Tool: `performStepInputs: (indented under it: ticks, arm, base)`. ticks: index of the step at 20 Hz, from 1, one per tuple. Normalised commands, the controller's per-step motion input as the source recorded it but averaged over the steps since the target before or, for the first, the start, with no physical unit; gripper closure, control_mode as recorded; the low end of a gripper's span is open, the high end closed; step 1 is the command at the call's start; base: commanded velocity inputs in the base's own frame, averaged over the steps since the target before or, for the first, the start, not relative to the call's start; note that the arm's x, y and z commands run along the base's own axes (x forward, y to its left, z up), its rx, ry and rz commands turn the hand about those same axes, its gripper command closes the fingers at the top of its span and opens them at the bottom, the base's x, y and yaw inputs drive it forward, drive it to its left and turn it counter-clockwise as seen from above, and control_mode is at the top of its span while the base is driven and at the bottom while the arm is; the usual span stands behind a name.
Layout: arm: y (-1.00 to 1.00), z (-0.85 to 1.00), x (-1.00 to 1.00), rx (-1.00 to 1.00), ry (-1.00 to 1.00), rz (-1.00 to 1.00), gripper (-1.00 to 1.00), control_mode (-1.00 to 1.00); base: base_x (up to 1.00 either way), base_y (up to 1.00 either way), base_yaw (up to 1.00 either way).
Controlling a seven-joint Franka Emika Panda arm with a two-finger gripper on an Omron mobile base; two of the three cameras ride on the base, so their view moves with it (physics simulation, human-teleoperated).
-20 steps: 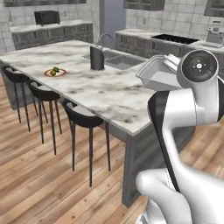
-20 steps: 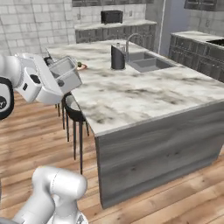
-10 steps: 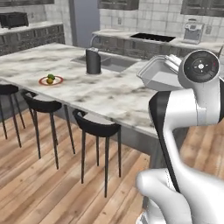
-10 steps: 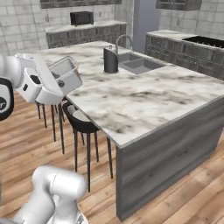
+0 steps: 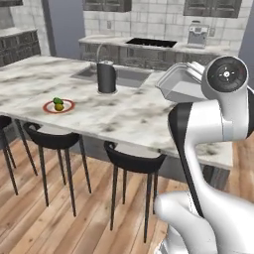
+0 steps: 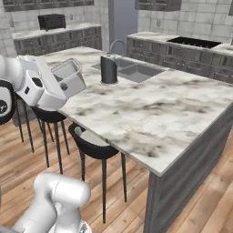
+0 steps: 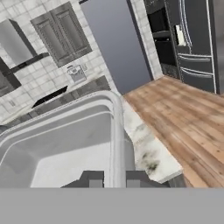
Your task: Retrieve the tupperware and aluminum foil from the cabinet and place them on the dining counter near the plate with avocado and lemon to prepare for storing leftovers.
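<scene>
My gripper (image 7: 114,180) is shut on the rim of the tupperware (image 7: 65,144), a shallow translucent grey-white container. I hold it tilted in the air beside the arm's upper joint, over the near edge of the dining counter (image 5: 129,116). The tupperware (image 5: 179,83) hangs to the right of the plate, well apart from it. From the right side the tupperware (image 6: 70,77) sits just past the white hand. The red-rimmed plate (image 5: 68,105) lies on the counter's left part with the avocado (image 5: 57,100) and lemon (image 5: 59,106) on it. The aluminum foil and the cabinet are out of view.
A black jug (image 5: 106,77) stands by the inset sink (image 5: 128,77) in the marble top, which stretches wide and bare to the right (image 6: 150,104). Black stools (image 5: 134,159) line the near side. A cooktop (image 5: 151,43) and back counters run along the far wall.
The whole scene has shifted as the base drove along the island: the plate, jug and stools now sit closer and lower in the left view. The tupperware stays gripped.
</scene>
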Motion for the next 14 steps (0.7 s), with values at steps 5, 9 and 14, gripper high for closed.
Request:
performStepInputs:
  ticks: [5, 9, 14]
  arm:
    - [0.0, 0.0, 0.0, 0.0, 0.0, 0.0, 1.0, 1.0]
    - [0.0, 0.0, 0.0, 0.0, 0.0, 0.0, 1.0, 1.0]
    - [0.0, 0.0, 0.0, 0.0, 0.0, 0.0, 1.0, 1.0]
  base:
    - [0.04, 1.0, -0.32]
    - [0.08, 1.0, -0.29]
    - [0.24, 1.0, -0.3]
